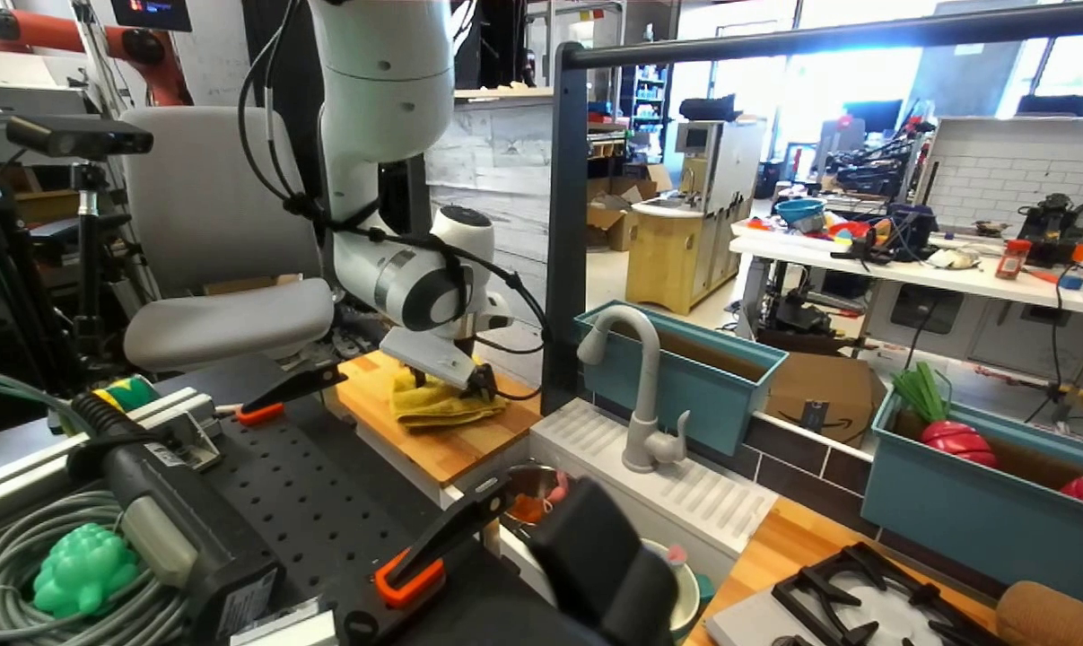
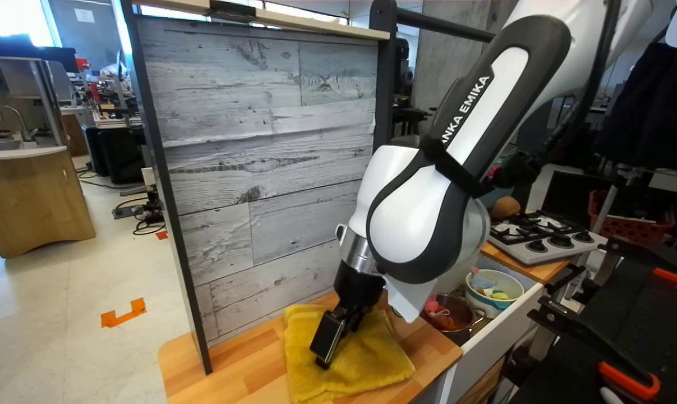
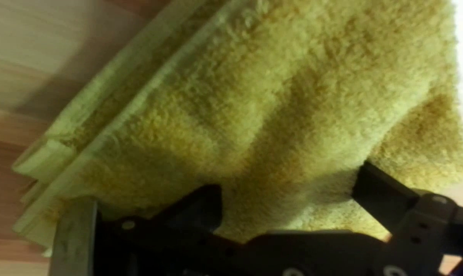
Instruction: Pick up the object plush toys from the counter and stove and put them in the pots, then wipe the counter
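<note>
A folded yellow cloth [image 2: 366, 359] lies on the light wooden counter [image 2: 248, 365], and in the wrist view the cloth [image 3: 312, 96] fills most of the picture. Right over it my gripper [image 3: 289, 182] points down, its jaws wide apart with loose cloth below and between the fingertips; whether they touch it I cannot tell. Pink and orange plush toys [image 2: 443, 321] are inside the metal pot [image 2: 460, 335]. Blue and yellow-green plush toys [image 2: 482, 281] sit in the white and teal pot [image 2: 498, 307]. No toy shows on the visible part of the stove [image 2: 532, 255].
A grey wood-pattern wall panel [image 2: 271, 168] rises behind the counter. Beyond the pots in the sink stands a faucet [image 1: 644, 386], with teal planters [image 1: 685, 386] behind. A brown round object [image 1: 1052, 615] rests by the stove. Orange-handled clamps [image 1: 411, 579] stick up from the black board.
</note>
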Controlling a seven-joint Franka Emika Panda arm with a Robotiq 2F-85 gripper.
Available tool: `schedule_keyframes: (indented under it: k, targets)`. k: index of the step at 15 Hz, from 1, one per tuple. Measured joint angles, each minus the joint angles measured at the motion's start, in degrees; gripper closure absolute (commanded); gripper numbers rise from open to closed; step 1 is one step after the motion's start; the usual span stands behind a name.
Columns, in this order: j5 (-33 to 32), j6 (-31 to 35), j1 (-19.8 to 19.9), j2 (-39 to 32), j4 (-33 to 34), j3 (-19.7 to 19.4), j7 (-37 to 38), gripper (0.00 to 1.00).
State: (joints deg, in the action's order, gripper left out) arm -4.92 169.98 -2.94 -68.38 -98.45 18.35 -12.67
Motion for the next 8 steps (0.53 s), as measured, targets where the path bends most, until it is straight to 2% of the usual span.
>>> schedule_keyframes:
  k: [4,8]
  targets:
    - [-0.12,-0.21,-3.73,-2.56,3.43,2.70,-0.79,0.00]
    - [0.54,-0.99,-3.75,-5.19,6.37,6.36,-0.74,0.00]
